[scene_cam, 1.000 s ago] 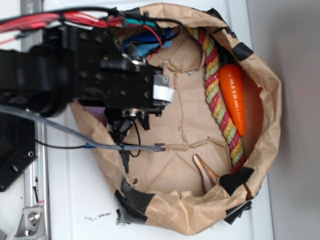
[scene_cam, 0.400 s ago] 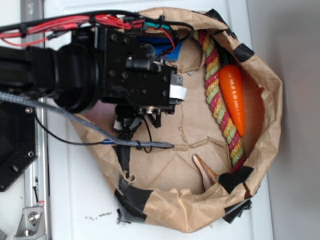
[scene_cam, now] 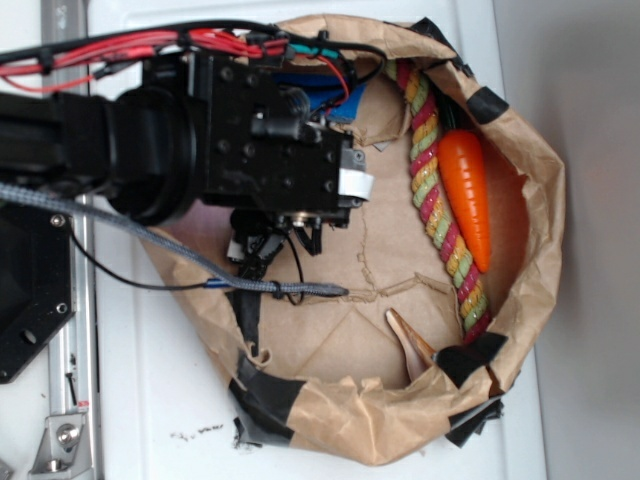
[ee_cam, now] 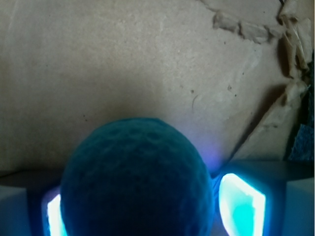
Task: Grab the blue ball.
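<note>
Tool [ee_cam: 138,209] straddles the blue ball [ee_cam: 138,182], glowing pads [ee_cam: 241,204] on either side; whether they pinch it, cannot tell. Ball sits low between them over the paper bag's floor [ee_cam: 147,59]. Judged: reach done, firm grip and lift remain. Carrot [scene_cam: 467,195] well apart.

Teal-blue, finely dimpled blue ball [ee_cam: 137,179]. Glowing cyan finger pads [ee_cam: 242,205]. Bright orange carrot [scene_cam: 466,193]. Red, green, yellow twisted rope [scene_cam: 432,190]. Brown paper bag [scene_cam: 545,200], black tape patches.
</note>
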You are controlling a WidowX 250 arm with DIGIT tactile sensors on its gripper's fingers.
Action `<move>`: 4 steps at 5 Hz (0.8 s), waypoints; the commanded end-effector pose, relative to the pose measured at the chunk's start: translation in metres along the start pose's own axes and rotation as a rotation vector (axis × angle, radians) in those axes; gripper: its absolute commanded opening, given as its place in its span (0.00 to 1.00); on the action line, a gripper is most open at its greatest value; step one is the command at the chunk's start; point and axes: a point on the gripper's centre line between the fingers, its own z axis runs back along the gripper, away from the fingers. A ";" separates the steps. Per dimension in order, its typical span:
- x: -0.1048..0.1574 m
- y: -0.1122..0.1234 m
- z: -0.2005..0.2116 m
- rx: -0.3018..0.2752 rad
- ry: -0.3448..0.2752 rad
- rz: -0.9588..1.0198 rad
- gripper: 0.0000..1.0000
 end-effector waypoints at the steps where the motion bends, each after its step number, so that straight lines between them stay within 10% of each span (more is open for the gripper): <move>1: -0.006 0.010 0.014 -0.004 0.022 -0.005 0.00; 2: 0.002 0.011 0.062 -0.122 -0.093 0.022 0.00; 4: 0.010 0.027 0.139 -0.118 -0.057 0.143 0.00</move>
